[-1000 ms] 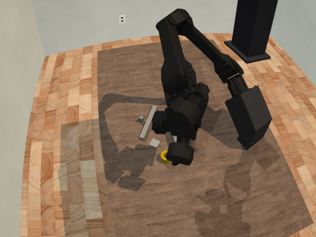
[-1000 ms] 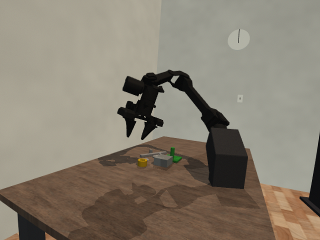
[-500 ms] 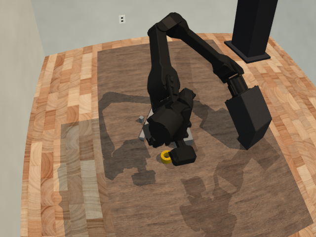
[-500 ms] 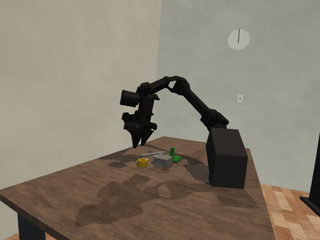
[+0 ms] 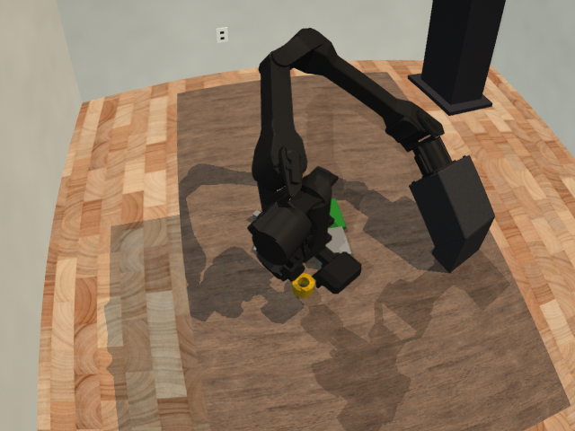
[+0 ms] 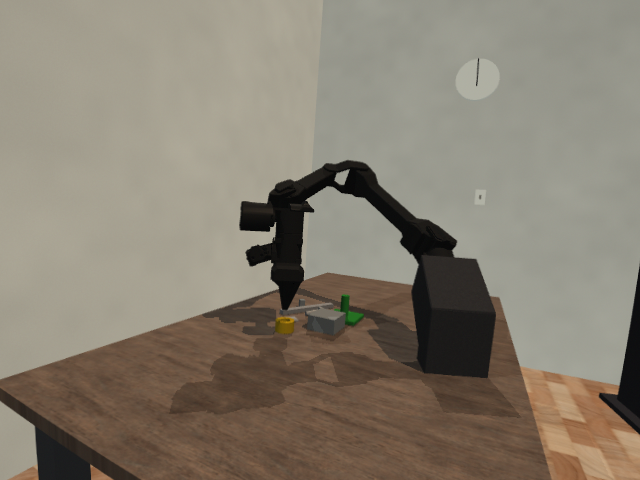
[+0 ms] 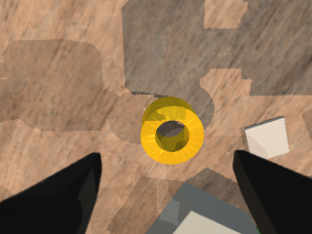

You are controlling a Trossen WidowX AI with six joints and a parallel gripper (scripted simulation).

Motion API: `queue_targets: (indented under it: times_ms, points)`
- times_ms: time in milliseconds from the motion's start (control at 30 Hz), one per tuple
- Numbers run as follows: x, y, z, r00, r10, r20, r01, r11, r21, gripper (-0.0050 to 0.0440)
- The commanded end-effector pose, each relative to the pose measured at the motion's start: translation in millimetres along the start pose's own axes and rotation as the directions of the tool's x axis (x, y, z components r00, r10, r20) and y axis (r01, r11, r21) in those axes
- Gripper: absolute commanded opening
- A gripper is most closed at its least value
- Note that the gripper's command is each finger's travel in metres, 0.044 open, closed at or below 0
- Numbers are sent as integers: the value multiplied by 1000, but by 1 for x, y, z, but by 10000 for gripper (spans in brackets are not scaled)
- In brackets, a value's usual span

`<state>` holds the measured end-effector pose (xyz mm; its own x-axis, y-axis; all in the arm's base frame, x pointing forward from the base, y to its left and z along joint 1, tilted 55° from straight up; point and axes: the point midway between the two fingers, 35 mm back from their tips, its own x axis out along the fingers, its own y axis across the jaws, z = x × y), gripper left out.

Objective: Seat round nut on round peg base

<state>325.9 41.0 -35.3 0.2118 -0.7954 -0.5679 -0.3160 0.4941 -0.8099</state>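
Both fingers flank the yellow nut without touching it.

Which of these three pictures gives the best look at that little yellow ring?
The wrist view: the yellow ring fills the middle, its hole showing plainly, lying on the table between the open pincer tips. The top view shows it small, beside the arm's head. The exterior view shows only its side, low and far off.
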Motion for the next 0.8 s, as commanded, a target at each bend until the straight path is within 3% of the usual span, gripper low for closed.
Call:
queue_targets:
  times_ms: [0,200,467,767]
  points:
    - [1,-8,0,1000,4,5,-4,997,-74,320]
    - [2,-8,0,1000,4,5,-4,997,-74,320]
    - [29,-8,0,1000,5,5,-4,997,-75,320]
    - [43,-8,0,1000,3,5,-2,997,-75,320]
